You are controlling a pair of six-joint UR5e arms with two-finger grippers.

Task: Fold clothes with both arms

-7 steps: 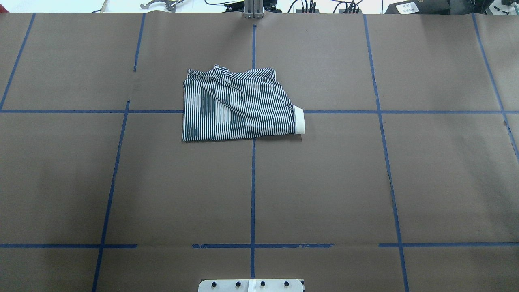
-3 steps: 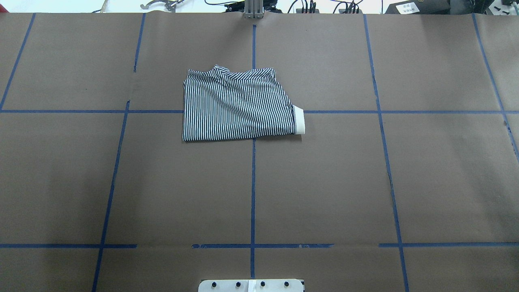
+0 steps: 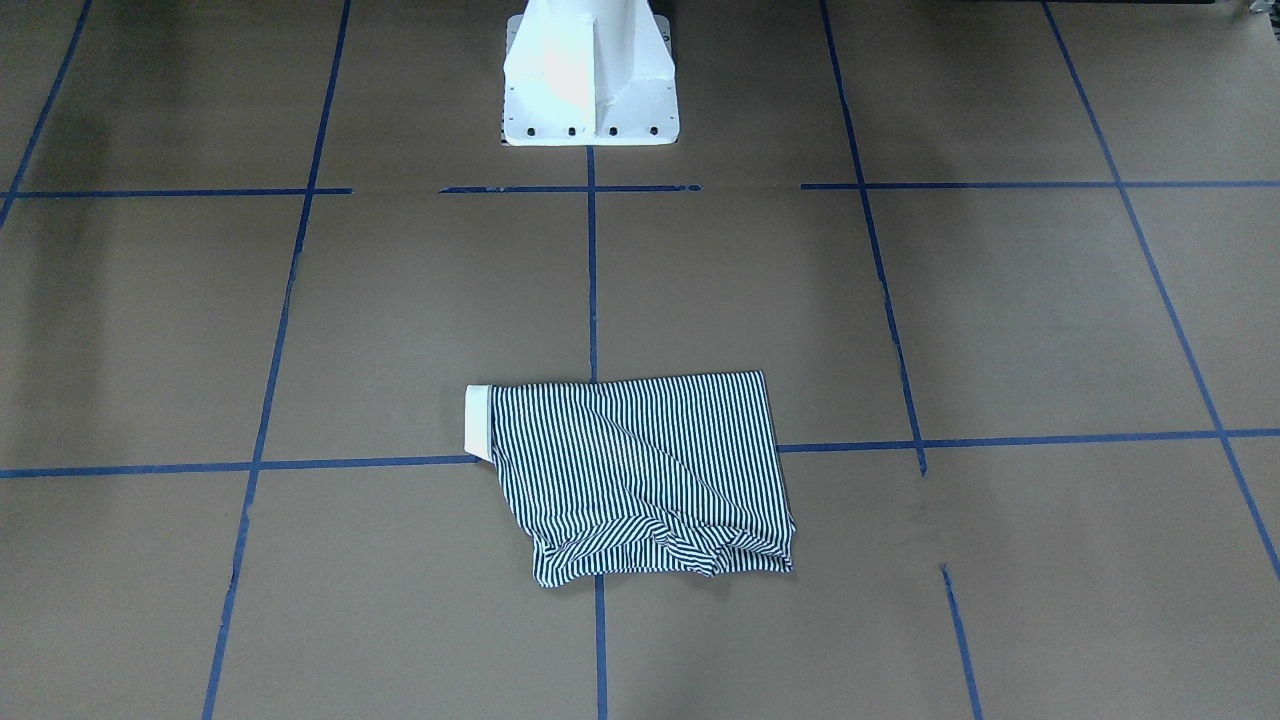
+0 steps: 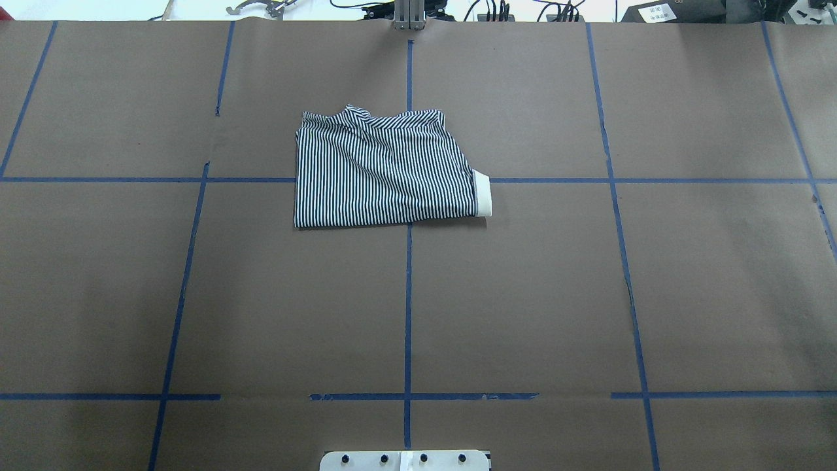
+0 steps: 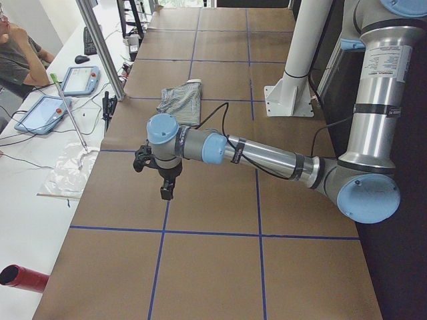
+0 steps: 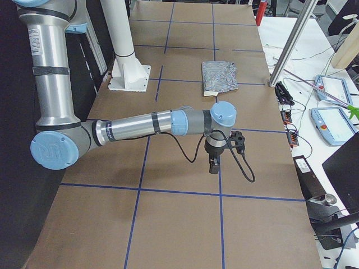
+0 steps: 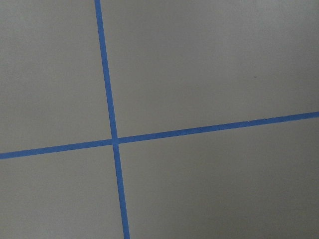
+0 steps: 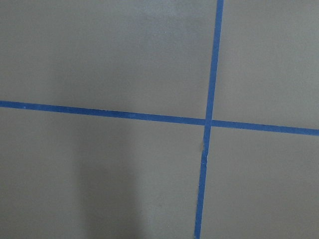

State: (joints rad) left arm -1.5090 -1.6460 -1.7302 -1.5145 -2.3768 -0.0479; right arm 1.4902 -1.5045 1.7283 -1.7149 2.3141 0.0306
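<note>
Plainly, the shirt [image 4: 386, 173] lay folded into a compact rectangle on the desk [image 4: 556, 294]. It sat astride the centre tape [image 4: 408, 294] in the half far from the robot, a little more of it on the robot's left than on its right. Its long axis ran across the desk, from one arm's side toward the other. The white collar [image 4: 481, 193] poked out at the end toward the robot's right, and the far edge was rumpled. Neither arm showed in the overhead or front views. The left arm [image 5: 260, 155] reached high over the desk toward its own end, and the left claw [image 5: 165, 189] pointed down over bare paper near a tape crossing. The right arm [image 6: 134, 126] mirrored it at the other end, and the right claw [image 6: 213, 164] likewise hung over bare paper. Only the side views caught either claw, so whether they were open or closed could not be told; no cloth hung from either. Both wrist cameras saw only paper and tape. The shirt thus lay inward from each claw, toward the desk's middle and well apart from both, and neither arm looked clearly nearer. The folding seemed largely done. Any further fold would probably need both claws brought in to the shirt's short ends.
</note>
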